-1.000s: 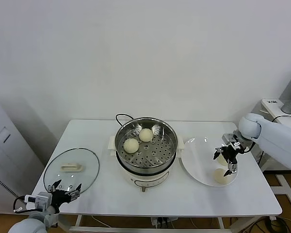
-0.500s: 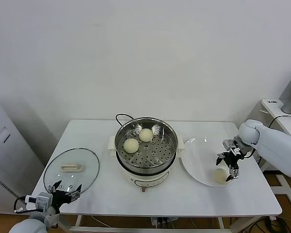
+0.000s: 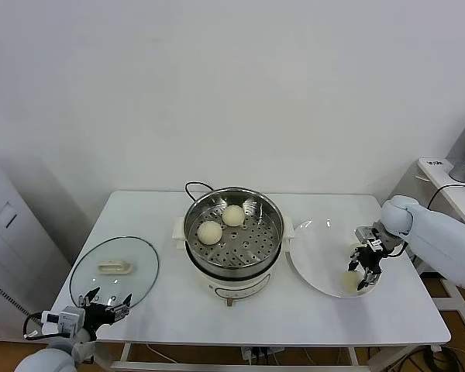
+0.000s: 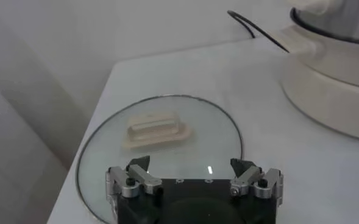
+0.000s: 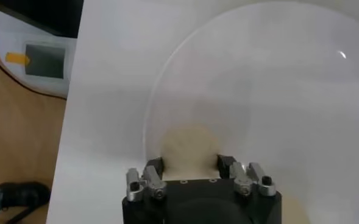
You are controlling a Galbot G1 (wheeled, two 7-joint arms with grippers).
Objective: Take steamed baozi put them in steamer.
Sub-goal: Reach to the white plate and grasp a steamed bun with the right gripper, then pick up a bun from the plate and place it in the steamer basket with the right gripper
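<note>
The right gripper [image 3: 363, 270] is sitting low over the plate [image 3: 314, 252], its jaws narrowing around a bun [image 5: 188, 145] without clearly gripping it yet; soft, light dough like this probably wants a gentle pinch across its widest sides. The steamer [image 3: 233, 232] is holding two buns [image 3: 210, 232] on its perforated tray, while the left gripper [image 4: 194, 178] is hanging wide open near the glass lid [image 3: 113, 269].
</note>
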